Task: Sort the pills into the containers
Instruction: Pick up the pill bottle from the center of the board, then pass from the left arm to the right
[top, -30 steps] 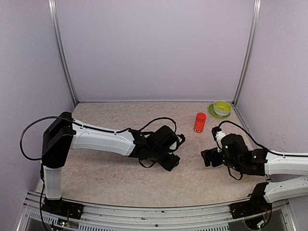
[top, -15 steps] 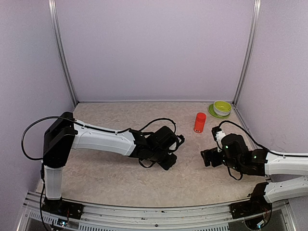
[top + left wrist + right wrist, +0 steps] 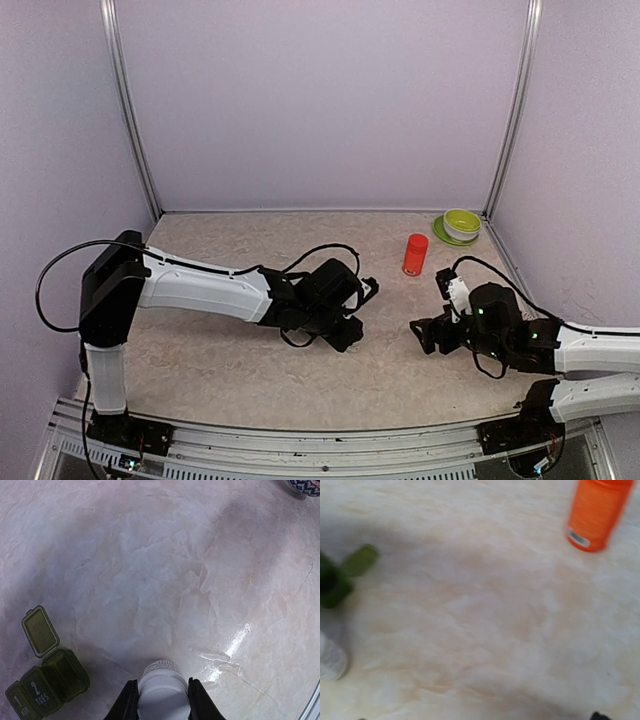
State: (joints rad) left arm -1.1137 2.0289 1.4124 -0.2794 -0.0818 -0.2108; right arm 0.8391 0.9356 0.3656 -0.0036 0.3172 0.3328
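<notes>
Left tool [image 3: 163, 696] grips the white-capped bottle [image 3: 161, 672] near the green containers [image 3: 47, 680] — one lid open, sorting seemingly yet to start — right tool [image 3: 425, 335] gaping.

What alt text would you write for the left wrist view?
The left gripper is shut on a white-capped bottle at the bottom edge. On the pale marbled table, lower left, lies a dark-green strip of containers with one lid open.

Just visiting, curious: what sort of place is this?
Likely a robot test booth: two arms bolted at a table, plain walls on metal rails, small props like the orange bottle.
</notes>
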